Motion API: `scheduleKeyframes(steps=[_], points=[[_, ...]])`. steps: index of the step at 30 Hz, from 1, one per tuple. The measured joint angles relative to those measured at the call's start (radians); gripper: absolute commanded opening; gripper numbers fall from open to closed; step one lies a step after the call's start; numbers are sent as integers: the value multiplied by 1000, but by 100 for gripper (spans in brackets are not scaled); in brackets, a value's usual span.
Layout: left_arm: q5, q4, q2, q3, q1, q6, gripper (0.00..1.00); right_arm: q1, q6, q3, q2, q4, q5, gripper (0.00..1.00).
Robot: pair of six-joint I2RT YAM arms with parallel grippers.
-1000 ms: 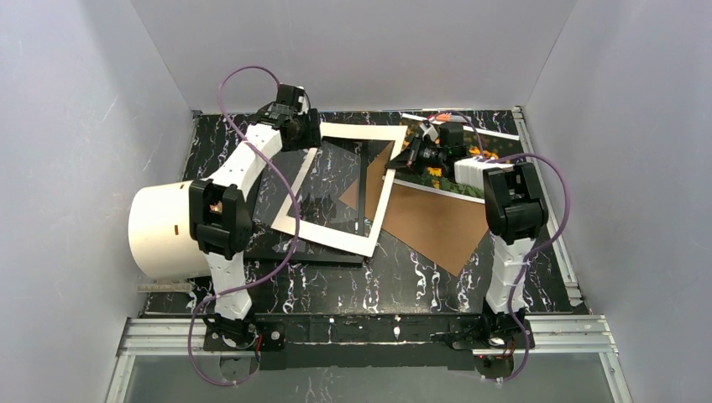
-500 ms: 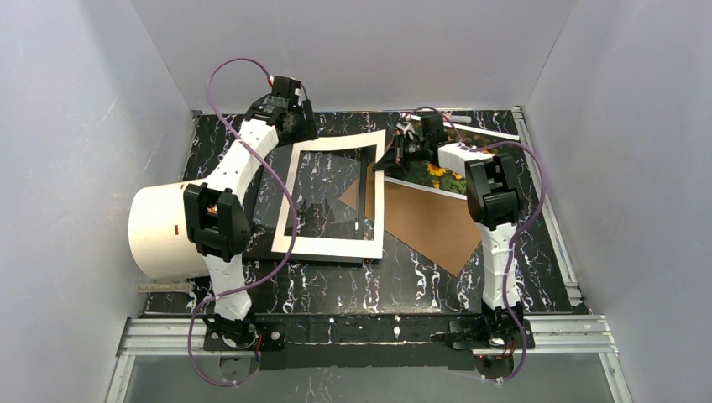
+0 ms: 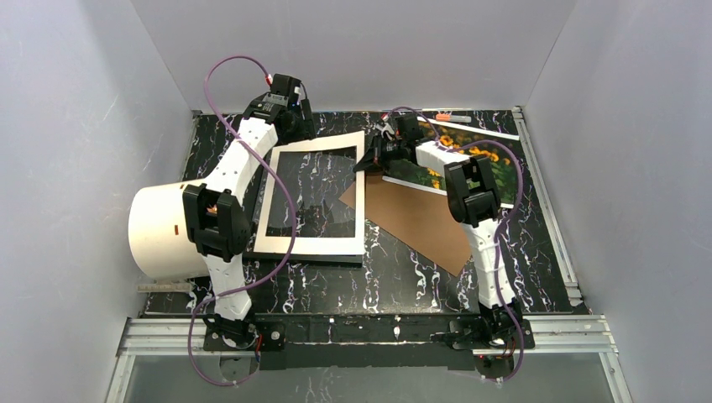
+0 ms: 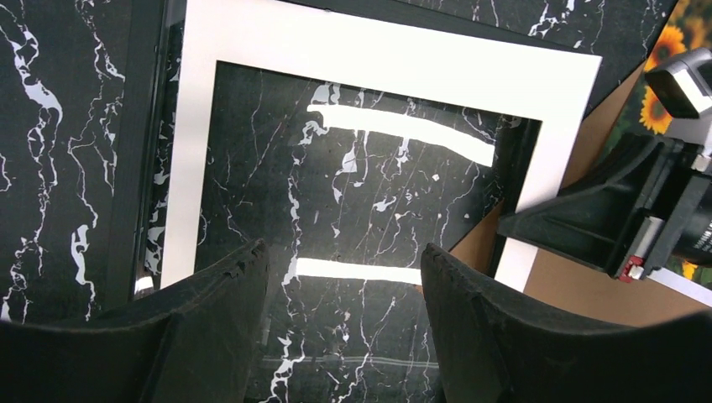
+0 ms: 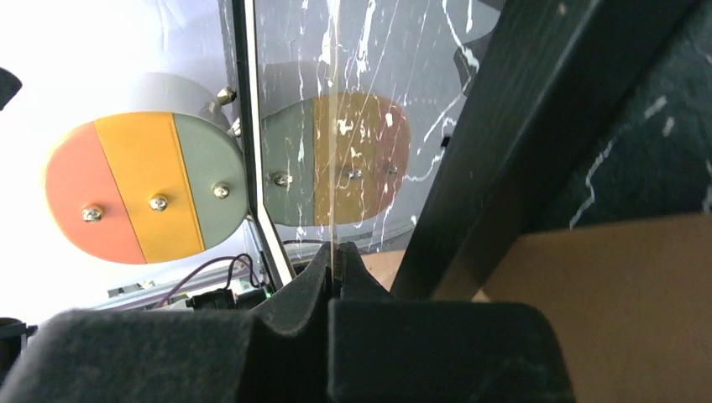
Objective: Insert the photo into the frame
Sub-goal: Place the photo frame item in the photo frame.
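**1. Surface layout**
- Black marbled surface (image 3: 403,285), walled on three sides.
- Frame (image 3: 319,259): lies flat, left of centre. Its near, left and far black rails show past the white mat (image 3: 306,246) laid on top.
- Clear pane (image 3: 315,189) fills the mat opening and mirrors the overhead lights.
- Photo (image 3: 485,155): face up at the far right of the surface, outside the frame and well apart from the mat opening. The R arm crosses over it. Its near white border lies along the far part of the brown backing board (image 3: 420,218).
- Board: flat, between frame and R arm; its left corner runs under the mat's right strip and shows through the pane.
- White cylinder (image 3: 159,231): on its side at the left edge, beside the L arm. Its end carries an orange/yellow/grey-green disc (image 5: 143,189).

**2. L claw** (image 3: 294,126)
- Posn: above the far edge of the mat, pointing down at the pane.
- State: released, jaws wide apart with nothing between them. Only pane and mat show in the gap.

**3. R claw** (image 3: 367,161)
- Posn: low and approx. level, tip at the mat's right edge.
- State: clenched. In the R wrist view a thin sheet, seen edge-on, runs into the seam between the pads (image 5: 403,344). The L wrist view puts the tip on the mat's right strip, so the grasp reads as the mat edge.
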Motion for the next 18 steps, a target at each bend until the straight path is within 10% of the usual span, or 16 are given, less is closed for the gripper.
scheduleKeyframes(steps=[18], points=[[-48,-26,0,0,0,9,67,45,70,163,80,-149,87,4]])
